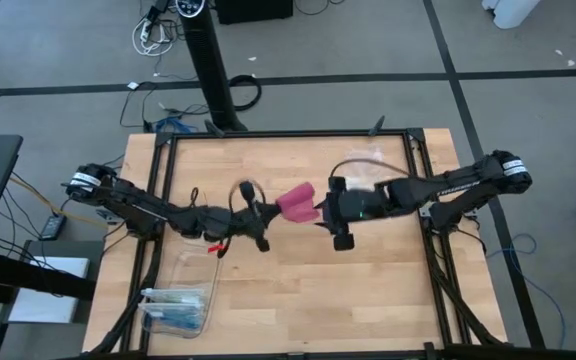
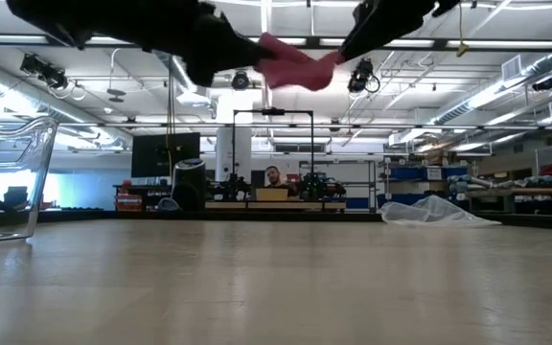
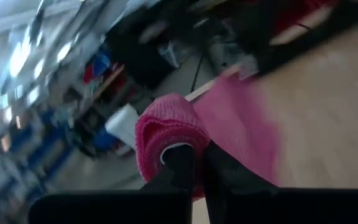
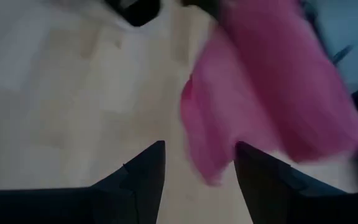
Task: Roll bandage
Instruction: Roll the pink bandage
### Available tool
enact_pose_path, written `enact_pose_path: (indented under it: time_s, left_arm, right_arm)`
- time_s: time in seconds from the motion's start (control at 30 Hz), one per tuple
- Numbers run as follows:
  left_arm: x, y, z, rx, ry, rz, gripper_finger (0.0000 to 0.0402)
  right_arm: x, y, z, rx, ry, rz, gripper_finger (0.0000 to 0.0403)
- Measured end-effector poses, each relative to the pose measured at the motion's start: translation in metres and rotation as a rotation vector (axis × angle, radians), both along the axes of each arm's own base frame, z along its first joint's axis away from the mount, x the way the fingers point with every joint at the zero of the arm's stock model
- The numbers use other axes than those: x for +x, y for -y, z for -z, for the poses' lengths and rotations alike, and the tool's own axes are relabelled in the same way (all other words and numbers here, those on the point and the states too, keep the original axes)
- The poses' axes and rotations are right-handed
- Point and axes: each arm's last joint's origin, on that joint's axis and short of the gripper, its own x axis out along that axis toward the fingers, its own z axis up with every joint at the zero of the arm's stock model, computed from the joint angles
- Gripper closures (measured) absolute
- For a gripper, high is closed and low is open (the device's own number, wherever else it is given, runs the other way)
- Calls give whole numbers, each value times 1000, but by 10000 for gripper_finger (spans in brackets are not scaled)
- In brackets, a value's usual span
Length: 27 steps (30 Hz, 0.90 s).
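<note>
The magenta-pink bandage (image 1: 296, 203) hangs in the air over the middle of the table, between my two grippers; the low view shows it (image 2: 290, 62) well above the tabletop. My left gripper (image 1: 268, 214) comes in from the table's left and is shut on its rolled-up end (image 3: 166, 134). The loose strip (image 3: 241, 124) runs from the roll toward my right gripper (image 1: 321, 212). That gripper (image 4: 201, 168) is open, with the strip's free end (image 4: 207, 149) between its fingers; whether it touches them I cannot tell. My left gripper pinches the bandage's rolled end (image 3: 169, 146) between its two fingers. The fingers lie about level and come from the table's left. The roll is lifted clear of the table, and the loose strip trails off it toward the table's right.
A clear plastic box with blue contents (image 1: 178, 305) stands at the near left of the table. A clear plastic bag (image 1: 363, 170) lies toward the far right, under the right arm. Black frame rails (image 1: 158, 180) run along the table's sides.
</note>
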Motion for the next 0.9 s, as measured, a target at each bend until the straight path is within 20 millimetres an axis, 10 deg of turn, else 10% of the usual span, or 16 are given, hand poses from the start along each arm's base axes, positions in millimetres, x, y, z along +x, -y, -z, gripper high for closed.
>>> enact_pose_path:
  time_s: [0.33, 0.9]
  left_arm:
    - [7, -36, -9, -468, 262, 52, 383]
    - [15, -57, -35, -684, 448, 74, 383]
  right_arm:
    - [8, -10, 4, -423, -5, 23, 216]
    - [18, 1, -8, -558, 71, 78, 246]
